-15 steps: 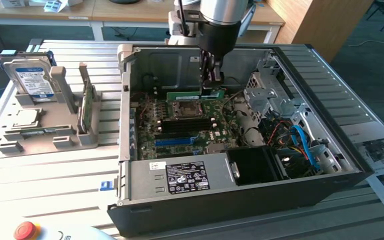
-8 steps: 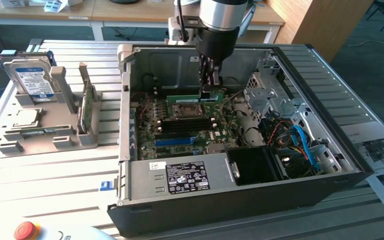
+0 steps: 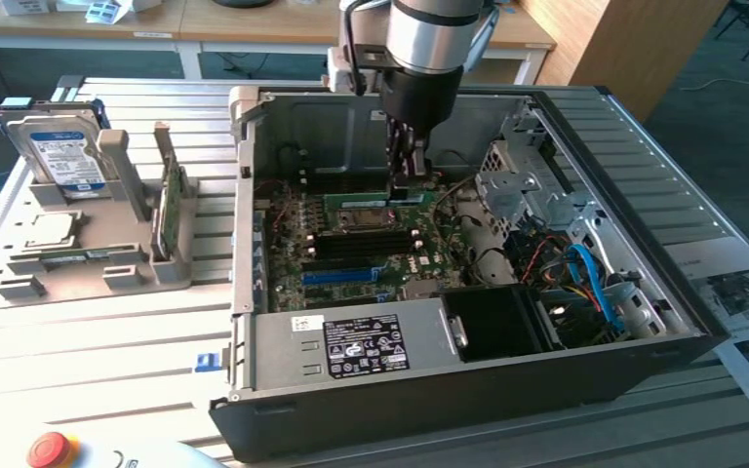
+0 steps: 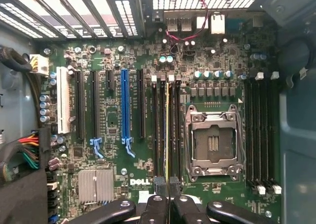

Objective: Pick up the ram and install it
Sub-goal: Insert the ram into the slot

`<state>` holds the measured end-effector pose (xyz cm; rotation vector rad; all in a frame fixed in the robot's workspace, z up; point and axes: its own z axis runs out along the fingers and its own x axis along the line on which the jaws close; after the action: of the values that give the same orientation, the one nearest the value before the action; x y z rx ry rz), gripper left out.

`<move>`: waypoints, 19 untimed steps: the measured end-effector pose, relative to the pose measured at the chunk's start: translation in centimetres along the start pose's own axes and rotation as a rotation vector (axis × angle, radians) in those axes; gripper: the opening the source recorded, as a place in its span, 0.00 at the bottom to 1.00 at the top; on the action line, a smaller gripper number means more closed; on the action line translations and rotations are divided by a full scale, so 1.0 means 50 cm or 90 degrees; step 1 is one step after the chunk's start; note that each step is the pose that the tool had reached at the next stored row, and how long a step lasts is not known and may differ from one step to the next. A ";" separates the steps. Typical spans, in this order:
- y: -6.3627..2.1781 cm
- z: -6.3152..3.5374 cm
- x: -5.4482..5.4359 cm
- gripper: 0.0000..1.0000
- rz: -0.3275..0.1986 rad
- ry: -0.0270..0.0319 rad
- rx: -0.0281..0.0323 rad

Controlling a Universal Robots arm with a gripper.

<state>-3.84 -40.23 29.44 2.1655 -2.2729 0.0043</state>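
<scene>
Holding the ram (image 4: 168, 130) tight: fingers (image 4: 159, 185) pressed on its two flat sides, gripper (image 4: 168, 184) pointing straight down inside the open computer case (image 3: 479, 385). From the wrist, just a thin pale line, lying right along the black memory slots (image 4: 159, 130) beside the empty chip socket (image 4: 213, 142). In the exterior view, at 12 o'clock of that socket and clear above the board. Not touching a slot yet, still hanging above it.

Looks like the putting-in step, with the pick-up done. Calls for keeping the stick straight along one slot, level at both ends, the white end clips (image 4: 171, 78) out of the way, then a gentle, even press.

Well apart, at 9 o'clock of the case, on the grey stand (image 3: 89, 273): the hard drive (image 3: 65, 156). At 4 o'clock of the ram: blue cables (image 3: 589, 278).
</scene>
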 end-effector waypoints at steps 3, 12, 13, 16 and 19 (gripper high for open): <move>0.000 0.010 0.000 0.12 0.000 0.0000 0.0000; 0.000 0.036 0.000 0.12 0.000 0.0000 0.0000; 0.000 0.039 0.000 0.12 0.000 0.0000 0.0000; 0.000 0.045 0.000 0.12 0.000 0.0000 0.0000; 0.000 0.051 0.000 0.12 0.000 0.0000 0.0000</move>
<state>-3.86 -40.23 26.88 2.1654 -2.2729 0.0043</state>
